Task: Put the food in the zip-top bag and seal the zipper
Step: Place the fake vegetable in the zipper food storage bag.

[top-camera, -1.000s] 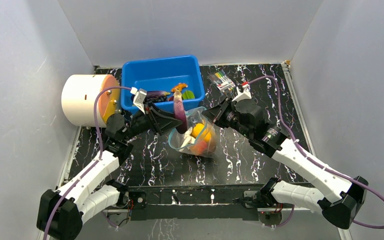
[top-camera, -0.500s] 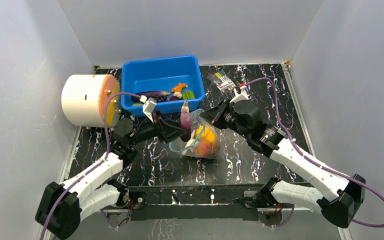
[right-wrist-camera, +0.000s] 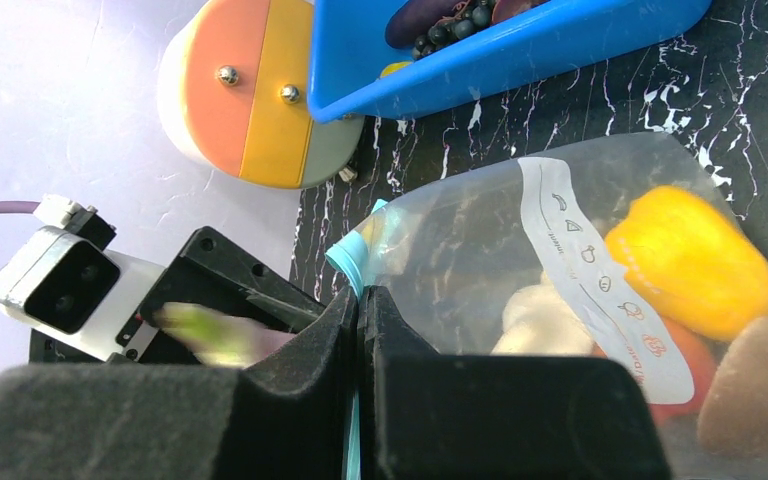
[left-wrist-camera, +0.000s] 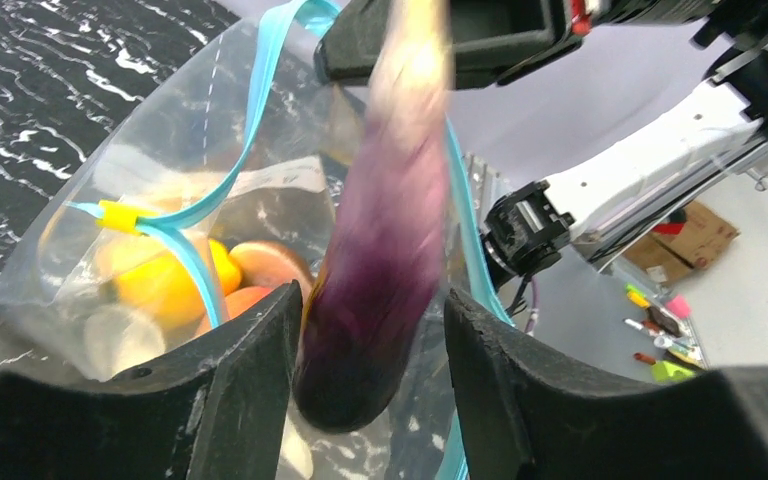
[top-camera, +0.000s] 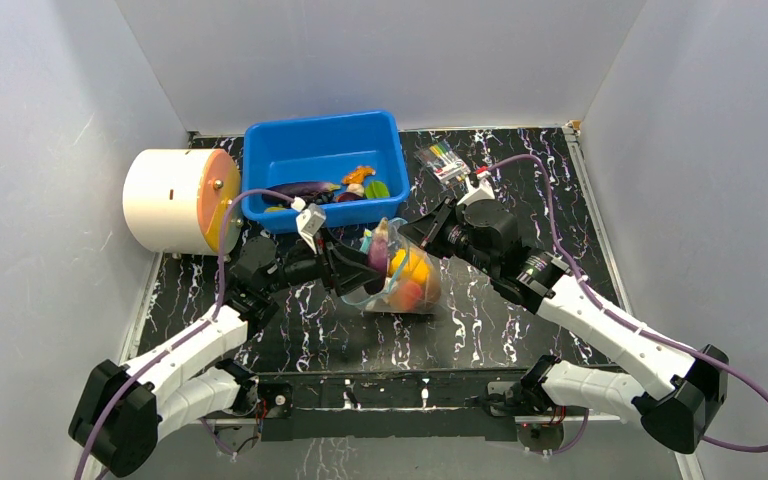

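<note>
Straight above zip-top bag (left-wrist-camera: 90, 200) mouth: releasing purple eggplant (left-wrist-camera: 380, 270) upright inside left pincer (left-wrist-camera: 372, 300), grip opening; pinching zipper (right-wrist-camera: 353, 252) rim with right pincer (right-wrist-camera: 358, 300).

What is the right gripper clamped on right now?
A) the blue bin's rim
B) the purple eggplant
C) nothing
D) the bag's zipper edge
D: the right wrist view shows the right gripper shut on the teal zipper edge of the zip-top bag.

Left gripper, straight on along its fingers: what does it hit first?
The left gripper, releasing the eggplant, points into the open mouth of the zip-top bag. Likely first contact: the yellow pepper and other food inside, though depth is unclear.
</note>
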Tool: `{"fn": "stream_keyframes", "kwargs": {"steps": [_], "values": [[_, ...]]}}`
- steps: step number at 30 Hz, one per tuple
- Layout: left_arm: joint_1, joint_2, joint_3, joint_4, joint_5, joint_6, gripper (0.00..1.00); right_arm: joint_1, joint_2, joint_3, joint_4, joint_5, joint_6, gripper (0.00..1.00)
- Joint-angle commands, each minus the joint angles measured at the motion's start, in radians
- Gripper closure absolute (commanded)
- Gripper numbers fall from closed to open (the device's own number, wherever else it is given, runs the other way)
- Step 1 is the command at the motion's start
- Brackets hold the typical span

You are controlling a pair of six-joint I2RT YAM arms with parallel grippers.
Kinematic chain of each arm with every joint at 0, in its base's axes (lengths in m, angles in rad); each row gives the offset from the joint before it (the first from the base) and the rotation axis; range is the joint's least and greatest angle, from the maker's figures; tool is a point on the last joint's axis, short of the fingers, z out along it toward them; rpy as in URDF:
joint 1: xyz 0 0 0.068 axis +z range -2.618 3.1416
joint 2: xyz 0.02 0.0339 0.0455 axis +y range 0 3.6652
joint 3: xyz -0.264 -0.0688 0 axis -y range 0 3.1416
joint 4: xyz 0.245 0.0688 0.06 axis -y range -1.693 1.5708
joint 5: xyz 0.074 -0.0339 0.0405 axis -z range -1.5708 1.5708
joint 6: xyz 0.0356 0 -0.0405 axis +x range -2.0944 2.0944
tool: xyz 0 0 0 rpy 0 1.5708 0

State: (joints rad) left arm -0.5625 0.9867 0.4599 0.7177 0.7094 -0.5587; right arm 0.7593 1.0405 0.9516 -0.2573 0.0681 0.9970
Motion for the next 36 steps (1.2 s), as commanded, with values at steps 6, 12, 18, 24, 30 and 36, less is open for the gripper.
{"fn": "stream_keyframes", "kwargs": {"steps": [6, 12, 18, 24, 30, 36], "values": [[-0.010, -0.066, 0.099, -0.259, -0.066, 0.176, 0.37, 0.004, -0.040, 0.003, 0.039, 0.002, -0.039, 1.00], [-0.011, -0.070, 0.227, -0.558, -0.179, 0.340, 0.37, 0.004, -0.078, -0.008, 0.015, 0.025, -0.058, 1.00], [-0.011, -0.079, 0.257, -0.709, -0.274, 0.384, 0.38, 0.003, -0.096, -0.017, 0.011, 0.040, -0.072, 1.00], [-0.010, -0.081, 0.249, -0.747, -0.307, 0.412, 0.38, 0.003, -0.092, -0.029, 0.017, 0.031, -0.081, 1.00], [-0.010, -0.052, 0.241, -0.773, -0.355, 0.428, 0.41, 0.004, -0.110, -0.059, 0.010, 0.037, -0.100, 1.00], [-0.010, -0.022, 0.202, -0.694, -0.273, 0.415, 0.51, 0.004, -0.130, -0.093, 0.026, 0.020, -0.114, 1.00]]}}
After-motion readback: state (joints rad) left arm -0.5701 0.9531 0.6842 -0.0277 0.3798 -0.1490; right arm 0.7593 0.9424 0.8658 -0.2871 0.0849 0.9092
